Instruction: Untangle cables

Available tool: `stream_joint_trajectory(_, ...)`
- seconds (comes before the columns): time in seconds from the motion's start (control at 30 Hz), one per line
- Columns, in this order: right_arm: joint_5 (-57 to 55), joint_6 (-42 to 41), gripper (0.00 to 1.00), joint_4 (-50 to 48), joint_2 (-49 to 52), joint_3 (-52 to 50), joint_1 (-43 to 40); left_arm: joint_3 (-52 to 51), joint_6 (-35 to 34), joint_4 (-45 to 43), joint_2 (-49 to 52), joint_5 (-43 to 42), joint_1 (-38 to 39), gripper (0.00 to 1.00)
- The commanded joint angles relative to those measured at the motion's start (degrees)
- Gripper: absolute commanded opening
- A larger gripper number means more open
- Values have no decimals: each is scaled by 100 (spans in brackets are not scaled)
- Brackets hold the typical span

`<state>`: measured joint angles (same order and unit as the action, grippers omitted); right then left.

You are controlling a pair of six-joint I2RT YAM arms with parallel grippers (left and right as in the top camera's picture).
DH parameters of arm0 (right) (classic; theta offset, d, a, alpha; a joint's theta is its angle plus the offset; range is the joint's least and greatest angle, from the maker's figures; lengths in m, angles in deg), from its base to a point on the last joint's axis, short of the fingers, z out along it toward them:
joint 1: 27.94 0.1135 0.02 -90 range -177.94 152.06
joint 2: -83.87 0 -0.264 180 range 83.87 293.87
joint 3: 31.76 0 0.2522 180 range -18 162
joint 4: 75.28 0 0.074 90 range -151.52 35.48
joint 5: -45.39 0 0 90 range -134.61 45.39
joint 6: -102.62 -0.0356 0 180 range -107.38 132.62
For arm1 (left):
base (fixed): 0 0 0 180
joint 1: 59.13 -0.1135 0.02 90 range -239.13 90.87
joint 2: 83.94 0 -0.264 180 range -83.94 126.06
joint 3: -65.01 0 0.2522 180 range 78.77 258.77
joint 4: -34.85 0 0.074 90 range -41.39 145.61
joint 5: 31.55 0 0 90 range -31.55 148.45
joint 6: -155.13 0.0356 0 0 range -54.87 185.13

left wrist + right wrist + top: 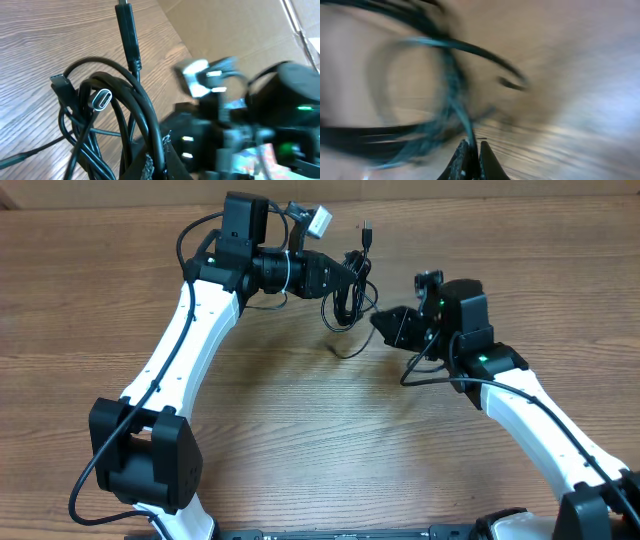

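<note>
Closest to the lens, the cables (125, 115) filled the left wrist view as a knot of black loops, with one long plug (127, 31) sticking up and away from the tips. Starting at the left, the left pincer (352, 272) was closed on that knot. The strands ran down between its fingers (148, 167). From above, the bundle hung just under and ahead of its tips, clear of the table (300, 430), with one loose tail (347, 352) hanging in the air below. The loops lay roughly crosswise to this pincer's reach, sagging toward the other arm.

Further right, the right pincer (384, 322) stood just beside the bundle, tips pointing into it. Its own view was badly blurred, yet its fingers (464, 161) were pressed together and one thin strand ran straight down into them. We judged it clamped on a single cord.

The bundle thus sat between the two pincers, held by both. We reckoned the coming move turned on drawing them closer together, and then on the right pincer letting go of its strand.
</note>
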<state>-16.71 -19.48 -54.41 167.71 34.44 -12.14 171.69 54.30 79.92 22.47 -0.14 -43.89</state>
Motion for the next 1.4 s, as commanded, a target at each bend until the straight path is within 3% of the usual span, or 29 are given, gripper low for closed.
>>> stream_joint_trajectory(0.0, 1252, 103, 4, -581, -328, 57, -11, 92, -7, 4, -66, 59, 4, 4)
stream_joint_trajectory(0.33, 1403, 107, 4, -592, -361, 55, -11, 92, 446, 162, -66, -55, 48, 4)
stream_joint_trajectory(0.87, 101, 101, 4, -341, -330, 55, -11, 92, 623, 144, -66, -1939, 61, 4)
stream_joint_trajectory(1.17, 59, 98, 5, -450, -330, 55, -11, 92, 627, 151, -66, -1969, 216, 4)
stream_joint_trajectory(1.37, 61, 101, 12, -520, -330, 55, -11, 92, 866, 162, -66, -1932, 313, 4)
